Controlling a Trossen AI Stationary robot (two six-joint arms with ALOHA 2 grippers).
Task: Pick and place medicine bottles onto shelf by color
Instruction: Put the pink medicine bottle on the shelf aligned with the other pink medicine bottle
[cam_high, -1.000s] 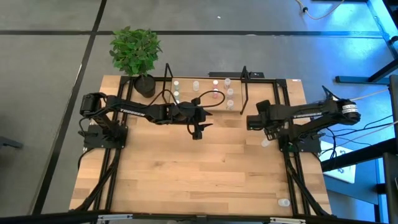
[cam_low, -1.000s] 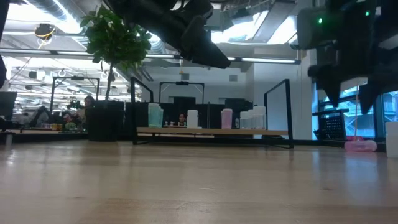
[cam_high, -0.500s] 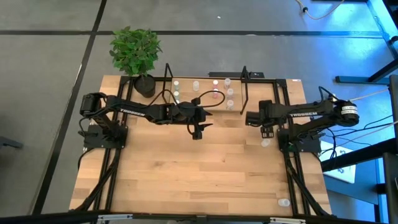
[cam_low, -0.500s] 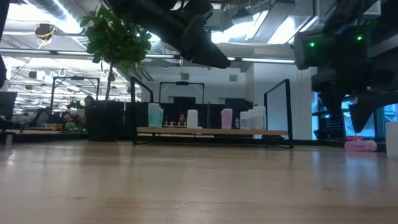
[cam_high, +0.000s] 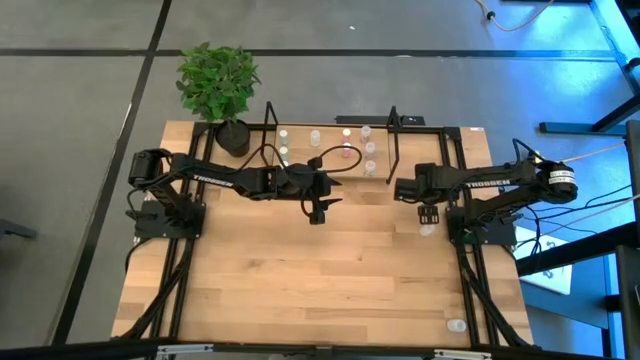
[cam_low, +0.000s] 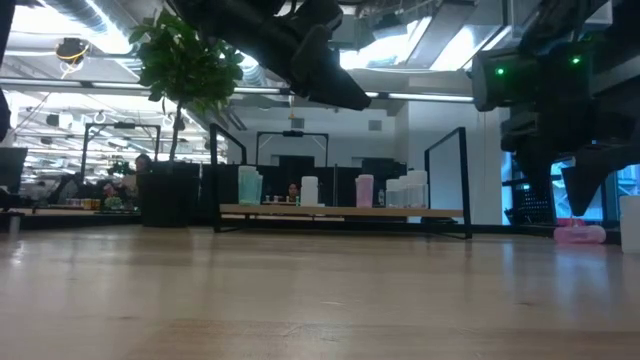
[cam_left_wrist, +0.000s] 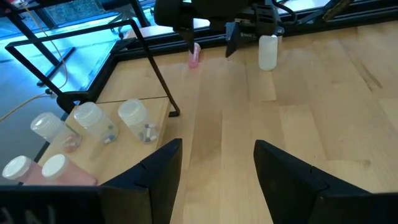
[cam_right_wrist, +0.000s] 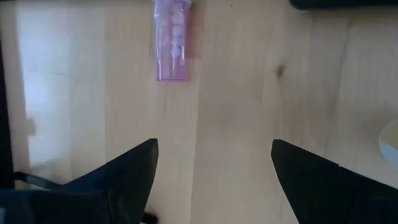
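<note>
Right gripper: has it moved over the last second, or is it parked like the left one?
Yes. In the high view the right gripper, jaws open, has come down a little, and now hangs above the bottle lying there.

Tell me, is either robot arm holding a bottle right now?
No. Both end effectors are open and empty. The right end effector hangs above a pink bottle lying on the table; the left end effector waits by the shelf.

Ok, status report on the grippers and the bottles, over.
Both open, empty. Right gripper above lying pink translucent bottle. Left gripper near wire-framed wooden shelf. Nothing blocking.
</note>
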